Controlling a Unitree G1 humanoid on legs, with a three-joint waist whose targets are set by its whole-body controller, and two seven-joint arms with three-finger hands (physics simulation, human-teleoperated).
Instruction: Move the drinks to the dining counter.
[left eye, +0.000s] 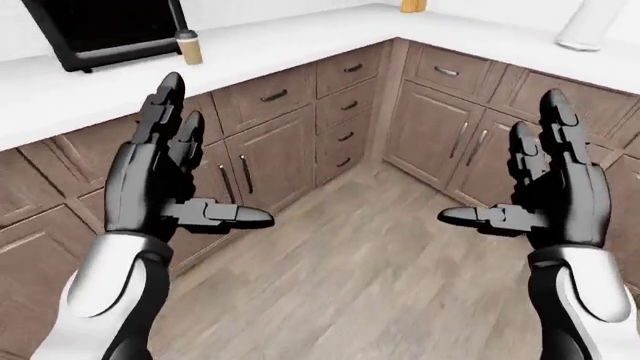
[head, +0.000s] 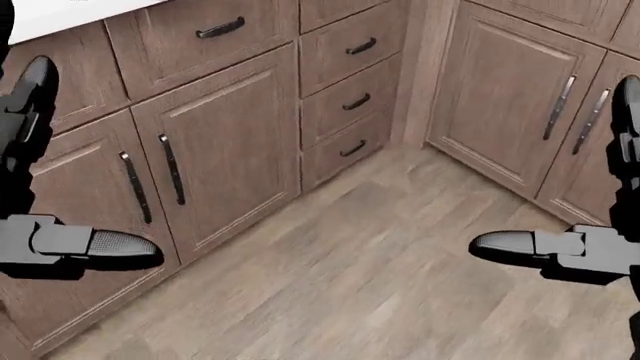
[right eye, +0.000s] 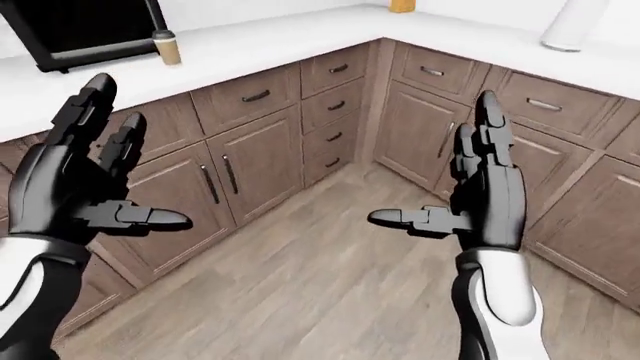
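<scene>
My left hand (left eye: 160, 184) and right hand (left eye: 555, 195) hang spread and empty over the wood floor (left eye: 370, 277), and above my left fingertips a brown cup (left eye: 189, 48) stands on the white counter (left eye: 290, 37), beside a black appliance (left eye: 100, 26).

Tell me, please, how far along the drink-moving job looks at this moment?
Nothing looks done yet. The left hand and right hand are both open and empty, raised over the wood floor. A small brown capped container, possibly a drink, stands on the white counter beside a black appliance. Every pickup and carry remains.
</scene>
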